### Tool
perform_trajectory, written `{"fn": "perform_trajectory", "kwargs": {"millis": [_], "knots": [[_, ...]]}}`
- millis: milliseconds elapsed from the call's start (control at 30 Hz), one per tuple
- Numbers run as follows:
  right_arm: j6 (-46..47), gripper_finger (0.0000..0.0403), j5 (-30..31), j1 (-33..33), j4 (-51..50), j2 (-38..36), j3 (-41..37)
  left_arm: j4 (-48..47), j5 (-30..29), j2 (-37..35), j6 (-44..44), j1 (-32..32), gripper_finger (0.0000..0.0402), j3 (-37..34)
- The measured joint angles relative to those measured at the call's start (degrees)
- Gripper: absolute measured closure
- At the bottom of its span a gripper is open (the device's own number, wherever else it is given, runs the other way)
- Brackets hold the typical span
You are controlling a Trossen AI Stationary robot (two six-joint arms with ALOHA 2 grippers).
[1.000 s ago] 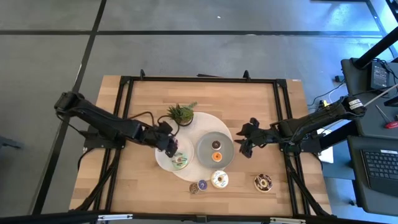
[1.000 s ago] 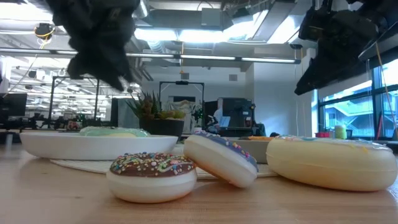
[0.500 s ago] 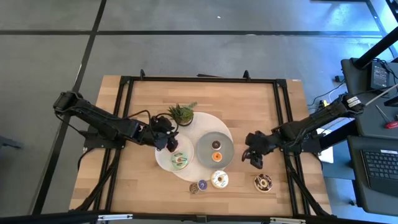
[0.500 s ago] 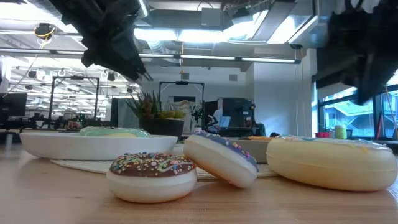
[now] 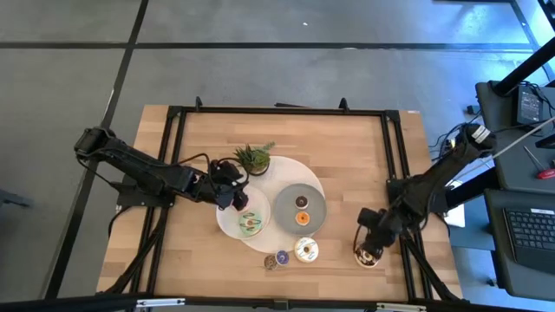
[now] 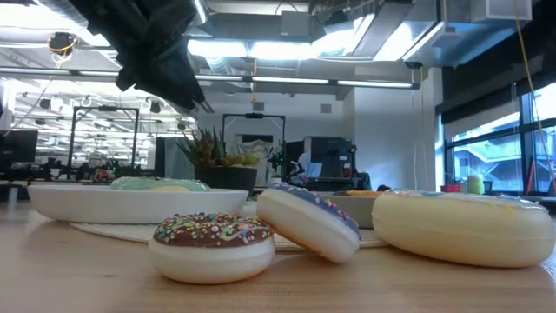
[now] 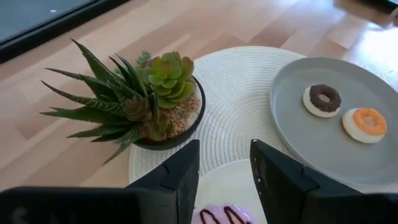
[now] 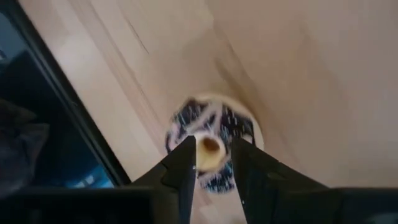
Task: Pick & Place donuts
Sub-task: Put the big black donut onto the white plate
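A dark-iced donut with light sprinkles (image 5: 368,255) lies on the bare wood at the near right. My right gripper (image 5: 366,241) is partly shut and points down just above it. In the right wrist view the donut (image 8: 208,149) shows between and beyond the fingertips. My left gripper (image 5: 230,195) is open over the white plate (image 5: 227,227), above a pink donut (image 7: 217,216). A green donut (image 5: 251,224) also lies on that plate. Chocolate (image 7: 325,99) and orange (image 7: 367,123) donuts lie on the grey plate (image 5: 282,204).
A potted plant (image 5: 252,159) stands on the round mat just beyond my left gripper. A blue-purple donut (image 6: 308,222) leans on a brown sprinkled one (image 6: 213,243) near the front edge. A pale donut (image 5: 305,250) lies beside them. Bare wood lies at the far left and far right.
My right gripper has gone toward the table's near edge and down, from beside the grey plate to just over the dark-iced donut, and has left the low view. My left gripper has risen a little off the white plate and then kept still.
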Motion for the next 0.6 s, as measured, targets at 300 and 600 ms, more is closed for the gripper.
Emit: {"fn": "perform_trajectory", "kwargs": {"millis": [300,600], "knots": [[3.0,0.0305,0.1,3.7,4.0,8.8,0.0,0.0,-0.3,0.0,0.2,0.0,0.0262,0.0],[0.9,0.0303,-3.1,3.6,6.3,10.8,0.0,0.5,-0.4,0.0,2.3,0.0,0.0264,0.0]]}}
